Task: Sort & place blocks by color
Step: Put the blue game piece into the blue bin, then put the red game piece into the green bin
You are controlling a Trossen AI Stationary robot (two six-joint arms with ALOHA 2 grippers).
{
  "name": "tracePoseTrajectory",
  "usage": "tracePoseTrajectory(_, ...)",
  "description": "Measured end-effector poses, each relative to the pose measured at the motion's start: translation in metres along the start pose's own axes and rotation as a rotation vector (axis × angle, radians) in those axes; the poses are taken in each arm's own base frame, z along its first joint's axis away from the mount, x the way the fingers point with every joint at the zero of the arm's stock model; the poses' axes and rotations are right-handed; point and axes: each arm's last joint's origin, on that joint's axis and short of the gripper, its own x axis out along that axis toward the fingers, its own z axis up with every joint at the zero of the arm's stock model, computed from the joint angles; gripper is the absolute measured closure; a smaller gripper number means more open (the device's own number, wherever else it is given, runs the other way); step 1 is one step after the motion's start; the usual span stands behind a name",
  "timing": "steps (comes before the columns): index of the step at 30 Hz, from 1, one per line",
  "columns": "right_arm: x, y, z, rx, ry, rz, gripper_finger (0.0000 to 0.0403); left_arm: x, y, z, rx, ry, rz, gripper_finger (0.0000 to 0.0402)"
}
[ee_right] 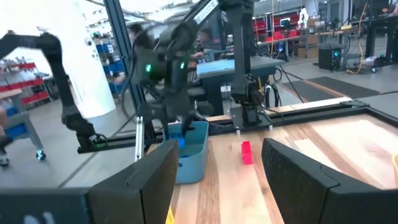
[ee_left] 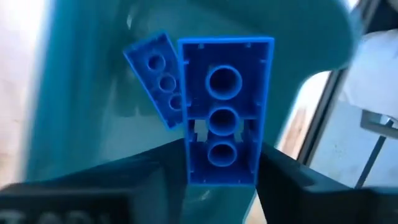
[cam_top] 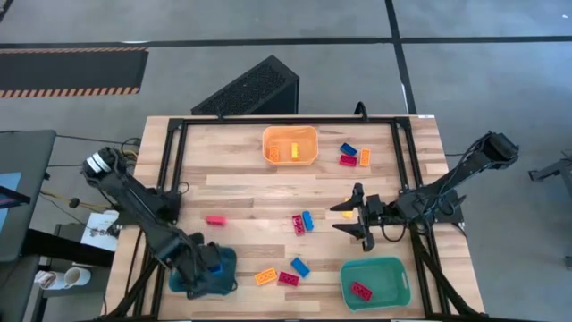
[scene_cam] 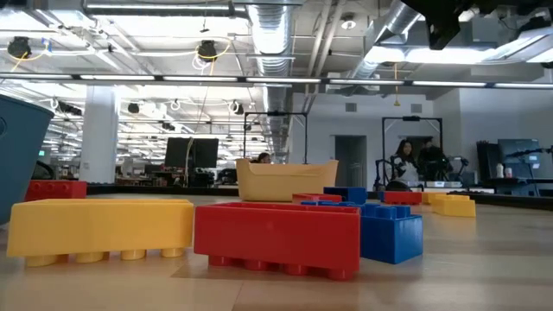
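Note:
My left gripper [ee_left: 221, 171] is at the table's near left corner, over the blue bin [cam_top: 219, 273], opening to let go of a blue block [ee_left: 224, 106]. A second blue block [ee_left: 155, 74] lies in that bin. My right gripper [cam_top: 355, 220] hangs open over the table's right middle, touching nothing. A yellow block [cam_top: 347, 213] lies by its fingers. Loose blocks rest flat on the wood: red [cam_top: 215, 220], red and blue [cam_top: 302, 223], orange [cam_top: 265, 277], red [cam_top: 288, 279], blue [cam_top: 299, 266]. Three more lie near the far edge [cam_top: 354, 156]. My left gripper still has the blue block between its two fingers [ee_left: 143, 180] at one end [ee_left: 221, 177], on its two long sides. The fingers point down from above. The block's hollow underside faces the wrist camera, and the rest of the block sticks out beyond the fingers over the bin's inside.
An orange bin [cam_top: 308, 156] with an orange block inside stands at the far middle. A green bin [cam_top: 398, 268] holding a red block [cam_top: 361, 291] sits at the near right. A black frame [cam_top: 286, 121] rims the table. People stand in the room beyond.

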Motion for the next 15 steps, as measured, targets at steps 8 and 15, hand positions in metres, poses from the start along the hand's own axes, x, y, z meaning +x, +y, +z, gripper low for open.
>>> tracePoseTrajectory(8, -0.001, 0.002, 0.003, 0.020, -0.029, 0.015, 0.0149, 0.019, -0.001, 0.002, -0.011, 0.045, 0.060, 0.0081)
tracePoseTrajectory(15, -0.001, 0.002, 0.002, 0.008, -0.023, 0.009, 0.0149, -0.024, 0.014, -0.001, -0.012, -0.081, 0.038, 0.0094)
